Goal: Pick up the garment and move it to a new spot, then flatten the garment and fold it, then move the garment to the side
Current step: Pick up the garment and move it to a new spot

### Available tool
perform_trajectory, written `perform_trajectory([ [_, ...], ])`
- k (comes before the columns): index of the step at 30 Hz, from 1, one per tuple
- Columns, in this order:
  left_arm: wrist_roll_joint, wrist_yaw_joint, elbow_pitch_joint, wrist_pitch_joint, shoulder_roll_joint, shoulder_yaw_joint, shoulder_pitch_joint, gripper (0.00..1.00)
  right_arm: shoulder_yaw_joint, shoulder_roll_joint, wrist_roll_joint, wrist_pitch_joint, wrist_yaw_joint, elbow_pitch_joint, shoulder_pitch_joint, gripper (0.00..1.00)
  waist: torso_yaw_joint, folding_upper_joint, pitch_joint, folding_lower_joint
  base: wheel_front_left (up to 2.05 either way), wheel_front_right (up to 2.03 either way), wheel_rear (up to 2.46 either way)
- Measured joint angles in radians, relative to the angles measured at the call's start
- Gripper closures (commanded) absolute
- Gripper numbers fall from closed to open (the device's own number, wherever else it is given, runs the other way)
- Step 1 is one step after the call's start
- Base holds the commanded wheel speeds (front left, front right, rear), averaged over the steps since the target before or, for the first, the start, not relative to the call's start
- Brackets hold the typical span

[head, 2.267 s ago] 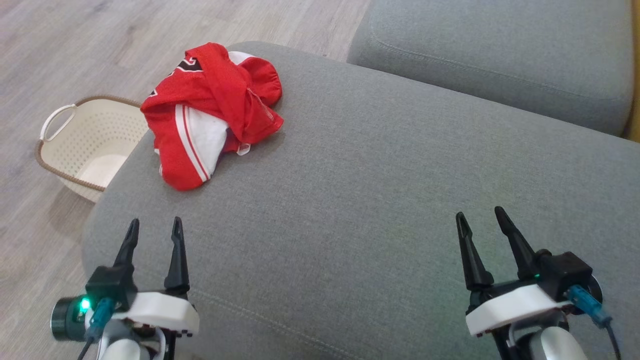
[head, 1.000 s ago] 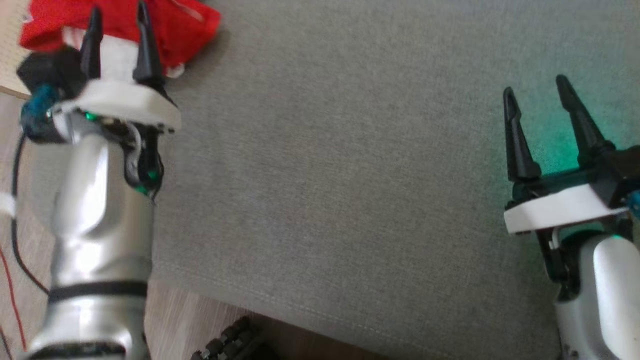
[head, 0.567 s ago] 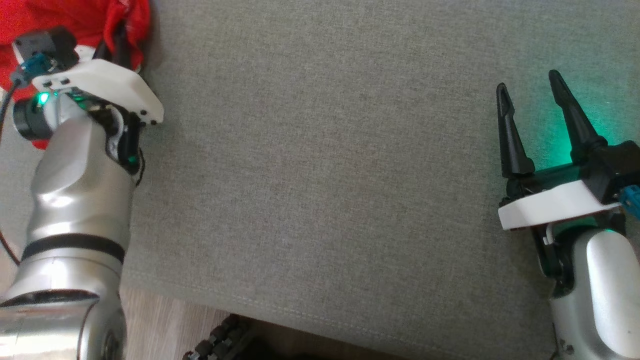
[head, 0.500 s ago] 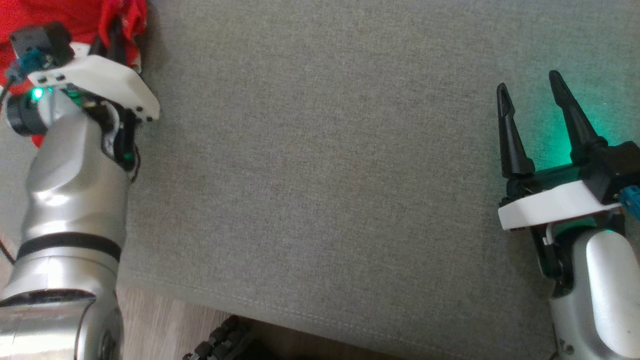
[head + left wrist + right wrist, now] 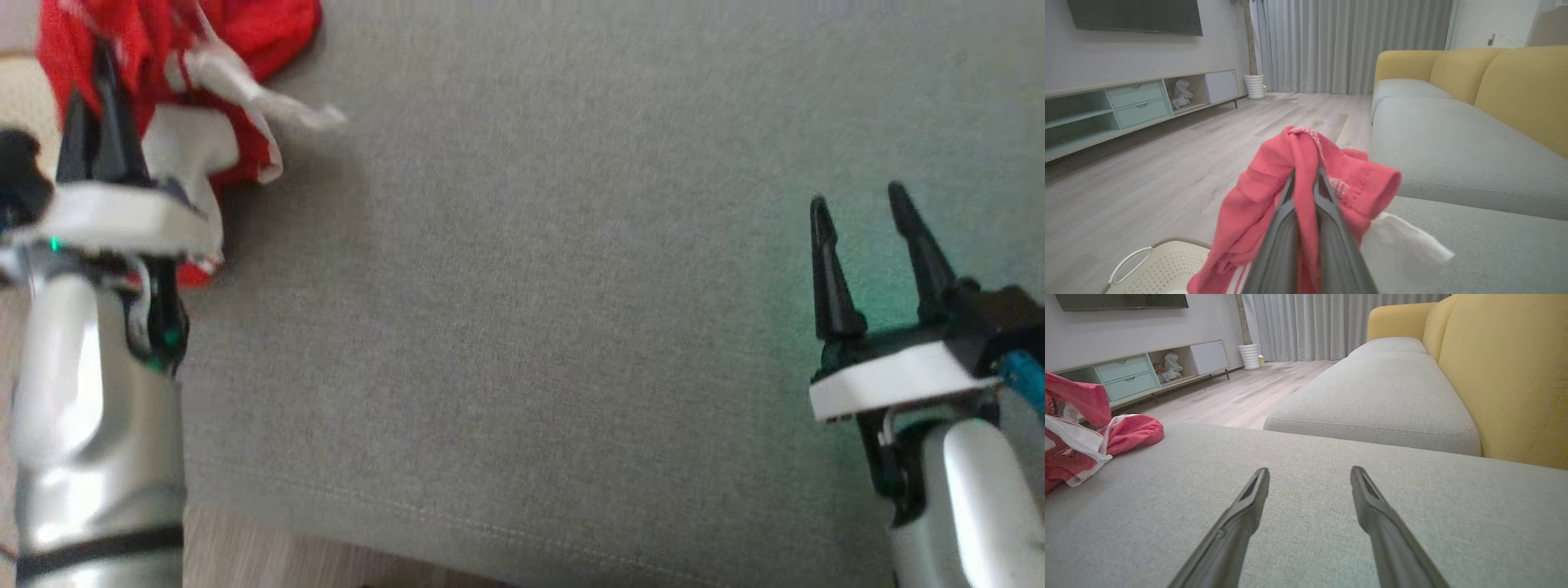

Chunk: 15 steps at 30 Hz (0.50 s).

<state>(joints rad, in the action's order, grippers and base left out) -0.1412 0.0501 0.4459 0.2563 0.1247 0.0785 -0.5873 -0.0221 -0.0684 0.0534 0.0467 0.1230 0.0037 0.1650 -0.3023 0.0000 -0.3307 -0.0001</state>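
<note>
one garment, two arms, one grip

one garment [image 5: 261, 28], red with white panels, sits bunched at the left edge of the near grey seat cushion [image 5: 531, 286]. the left jaws are pressed together on it. in the left wrist view the two dark fingers [image 5: 1278, 237] meet at their tips with a fold of red cloth [image 5: 1257, 196] pinched between them and draped over both sides. one white flap hangs out to the right of the fingers. in the right wrist view one rounded red end [image 5: 1133, 433] rests on the cushion.

the right jaws stand spread with nothing between them. their two fingers [image 5: 1241, 522] hover just over the bare cushion on the right side, well apart from the garment. in the head view the same two fingers [image 5: 829, 278] point up the picture, with a green glow on the fabric beside them.

the left wrist view counts three grey seat cushions in a row against yellow backs. one cream perforated basket [image 5: 1163, 261] with a loop handle stands on the wooden floor [image 5: 1147, 175], below the hanging cloth. across the room are one dark screen [image 5: 1135, 16] on the wall, one low shelf unit with two pale green drawers [image 5: 1137, 94], and one white ribbed pot [image 5: 1254, 85] beside the grey curtains.
</note>
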Motion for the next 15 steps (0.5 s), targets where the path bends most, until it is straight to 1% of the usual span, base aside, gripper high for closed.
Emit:
perform_trajectory([
  [7,0.028,0.001,-0.221,0.0,-0.003,0.0,0.295,1.0,0.001,0.014,0.049,0.017,0.0,0.033,-0.091,0.0,0.035,0.0,0.135,0.0,0.0,0.0,0.0],
  [10,0.032,-0.016,-0.296,-0.001,-0.005,0.001,0.419,1.0,0.0,0.017,0.065,0.02,0.0,0.036,-0.125,0.0,0.055,0.0,0.18,-0.0001,0.0,0.0,0.0],
  [12,0.034,-0.026,-0.344,-0.024,-0.007,0.0,0.486,1.0,0.003,0.019,0.071,0.025,0.0,0.037,-0.14,0.0,0.068,0.0,0.204,-0.0001,0.0,0.0,0.0],
  [14,0.034,-0.034,-0.395,-0.043,-0.014,-0.003,0.543,1.0,0.007,0.02,0.079,0.025,0.0,0.036,-0.147,0.0,0.082,0.0,0.223,0.0,0.0,0.0,0.0],
  [15,0.034,-0.034,-0.395,-0.043,-0.014,-0.003,0.543,1.0,0.007,0.02,0.079,0.025,0.0,0.036,-0.147,0.0,0.082,0.0,0.223,0.0,0.0,0.0,0.0],
])
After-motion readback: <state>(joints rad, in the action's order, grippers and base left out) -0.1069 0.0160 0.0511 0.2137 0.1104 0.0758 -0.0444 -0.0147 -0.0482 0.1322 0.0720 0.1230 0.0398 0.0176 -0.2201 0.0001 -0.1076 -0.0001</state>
